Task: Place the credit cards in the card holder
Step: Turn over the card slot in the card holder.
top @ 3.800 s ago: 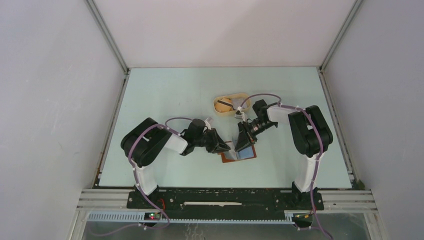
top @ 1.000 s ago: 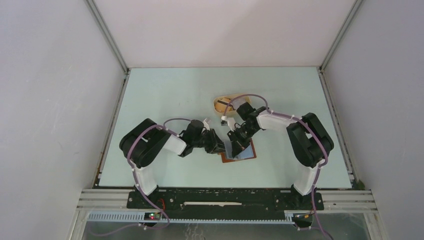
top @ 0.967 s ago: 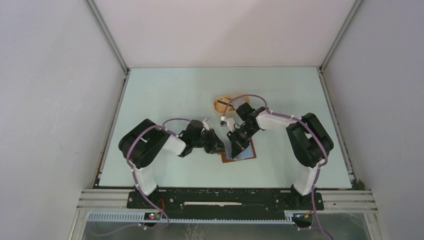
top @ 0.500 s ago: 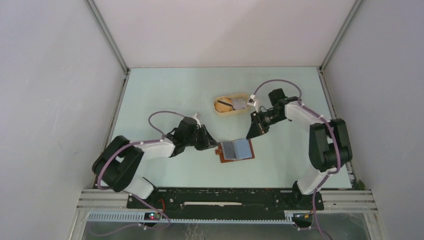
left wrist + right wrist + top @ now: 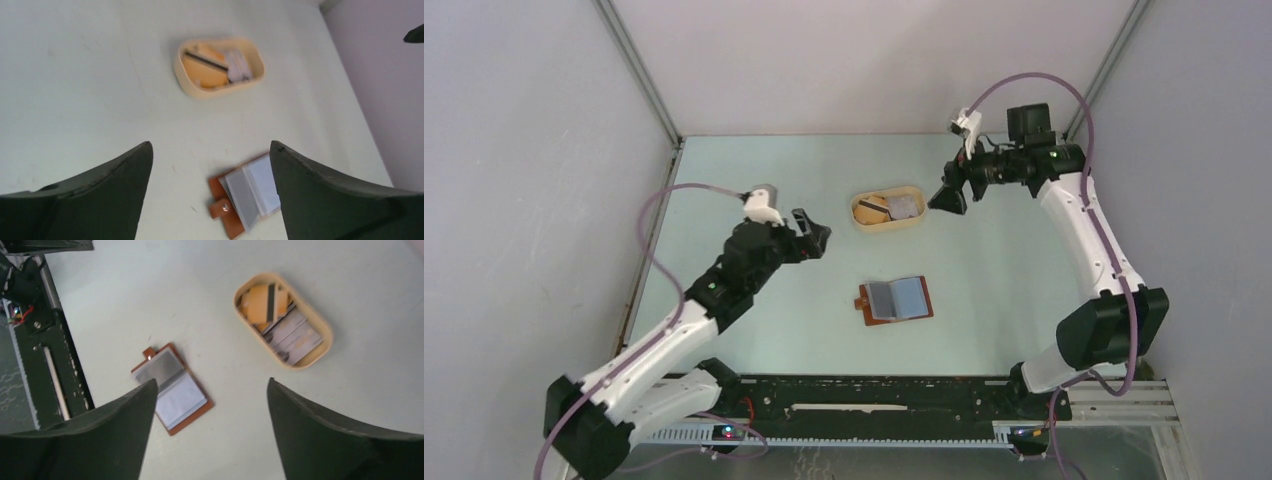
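Bearing the card holder (image 5: 896, 298), pale table (image 5: 754, 170) meets grey walls (image 5: 524, 150).

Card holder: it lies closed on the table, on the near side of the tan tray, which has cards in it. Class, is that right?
No: the card holder lies open, not closed, as the right wrist view shows. It is on the table, on the near side of the tan tray, which has cards in it.
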